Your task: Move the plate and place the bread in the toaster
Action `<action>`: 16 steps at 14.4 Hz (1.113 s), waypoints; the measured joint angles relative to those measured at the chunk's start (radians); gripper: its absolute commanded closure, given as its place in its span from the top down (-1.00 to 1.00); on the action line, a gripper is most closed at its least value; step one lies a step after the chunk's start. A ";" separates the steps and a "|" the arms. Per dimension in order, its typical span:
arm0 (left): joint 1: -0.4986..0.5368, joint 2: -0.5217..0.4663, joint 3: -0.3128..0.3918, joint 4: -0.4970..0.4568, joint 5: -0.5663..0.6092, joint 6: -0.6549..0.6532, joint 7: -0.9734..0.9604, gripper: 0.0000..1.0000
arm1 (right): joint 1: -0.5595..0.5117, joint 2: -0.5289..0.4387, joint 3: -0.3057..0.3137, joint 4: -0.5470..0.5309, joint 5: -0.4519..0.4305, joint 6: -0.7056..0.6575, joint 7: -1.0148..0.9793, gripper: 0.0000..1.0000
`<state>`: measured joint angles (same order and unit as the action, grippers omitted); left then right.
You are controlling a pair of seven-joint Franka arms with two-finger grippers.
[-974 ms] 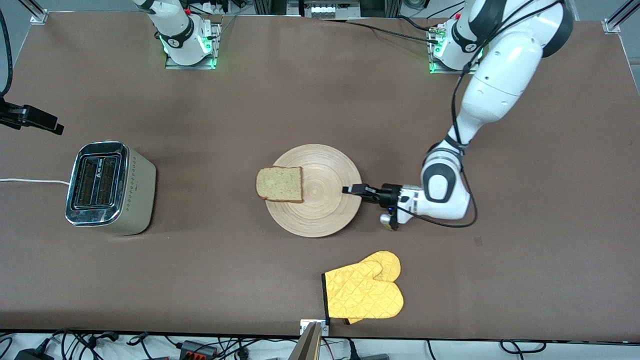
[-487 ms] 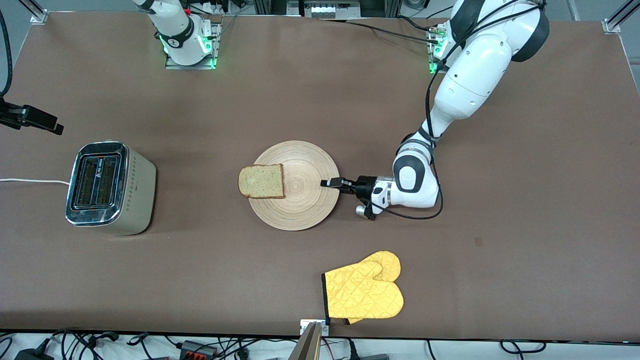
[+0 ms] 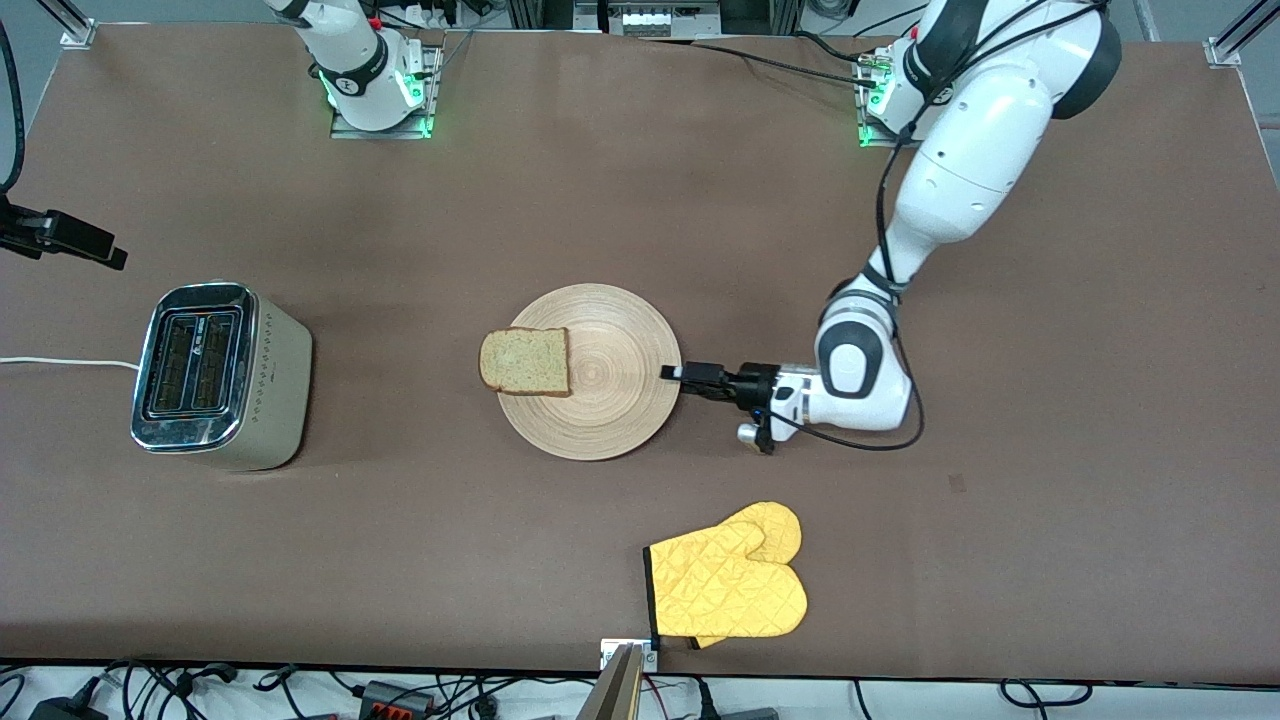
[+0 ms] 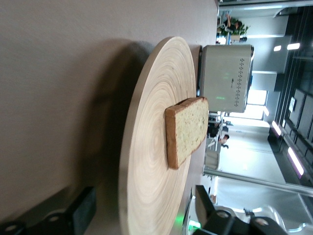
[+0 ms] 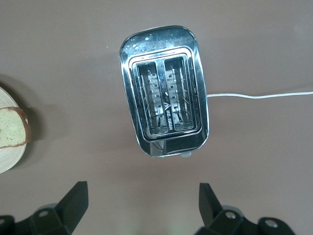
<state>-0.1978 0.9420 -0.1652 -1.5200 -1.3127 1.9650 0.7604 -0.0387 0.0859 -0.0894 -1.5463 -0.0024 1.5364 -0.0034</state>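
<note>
Left gripper [image 3: 672, 373] backed off | fingers wide, astride plate [image 3: 590, 371] rim | right gripper [image 5: 142, 200] wide over toaster [image 5: 165, 110]

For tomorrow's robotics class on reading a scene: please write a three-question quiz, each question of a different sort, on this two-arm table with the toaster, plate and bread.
1. True or false: the bread stands in a slot of the toaster.
2. The left gripper is A) shut on the plate; B) open at the plate's rim; C) over the oven mitt.
3. Fill in: the right gripper hangs open over the ____.

Key: 1 false, the bread lies on the plate, overhanging the rim toward the toaster. 2 B. 3 toaster.
</note>
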 measured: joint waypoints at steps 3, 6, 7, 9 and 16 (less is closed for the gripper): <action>0.133 -0.029 0.003 0.014 0.195 -0.149 0.000 1.00 | 0.000 0.000 0.000 0.000 0.000 0.000 0.000 1.00; 0.227 -0.047 0.003 0.053 0.368 -0.271 0.001 1.00 | 0.000 0.000 -0.001 0.000 0.013 0.000 0.000 1.00; 0.249 -0.050 0.003 0.075 0.426 -0.301 0.001 1.00 | -0.001 0.000 -0.002 0.000 0.017 0.000 0.000 1.00; 0.279 -0.057 0.004 0.125 0.539 -0.342 0.000 1.00 | -0.005 0.000 -0.004 0.000 0.021 0.000 0.000 1.00; 0.282 -0.151 -0.004 0.239 1.074 -0.387 -0.174 1.00 | -0.008 0.000 -0.004 0.000 0.023 0.000 0.000 1.00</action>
<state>0.0845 0.7907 -0.1695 -1.2814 -0.2390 1.5779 0.5862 -0.0471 0.0862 -0.0930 -1.5462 0.0209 1.5362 -0.0039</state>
